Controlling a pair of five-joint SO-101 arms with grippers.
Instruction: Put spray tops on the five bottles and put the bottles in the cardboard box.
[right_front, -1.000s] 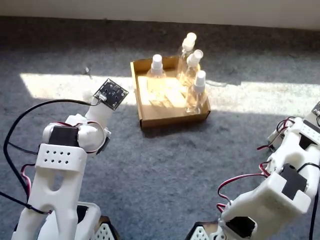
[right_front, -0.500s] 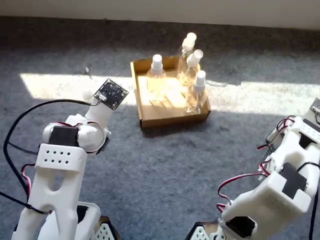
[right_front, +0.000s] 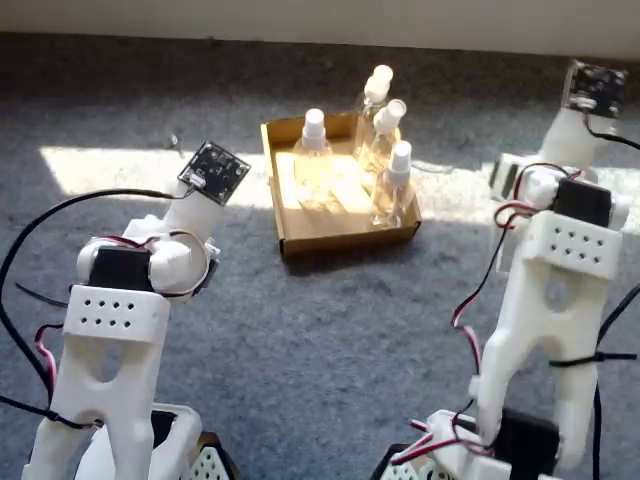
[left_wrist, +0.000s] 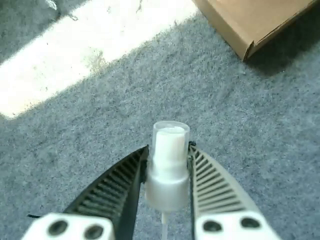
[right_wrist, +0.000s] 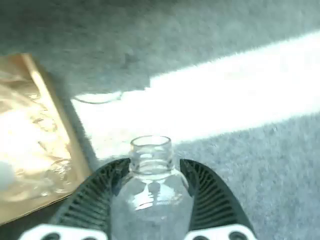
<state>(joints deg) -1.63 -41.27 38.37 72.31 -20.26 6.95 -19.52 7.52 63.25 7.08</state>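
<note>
My left gripper (left_wrist: 168, 150) is shut on a white spray top (left_wrist: 169, 167) with its thin tube hanging down, held above the grey carpet. A clear bottle (right_wrist: 151, 185) with an open, capless neck sits in my right gripper (right_wrist: 152, 164), which is shut on it. The cardboard box (right_front: 300, 230) lies at the middle far side and holds several capped bottles (right_front: 393, 180). In the high view the left arm (right_front: 150, 270) stands left of the box. The right arm (right_front: 555, 240) stands tall to the box's right.
Grey carpet (right_front: 330, 330) covers the floor, with a bright sunlit band across it level with the box. A corner of the box (left_wrist: 260, 20) lies ahead of the left gripper. The box's edge (right_wrist: 42, 100) lies beside the right gripper. Cables hang off both arms.
The right arm has swung up from a folded pose at the lower right edge to an upright pose beside the box. The left arm has shifted slightly left.
</note>
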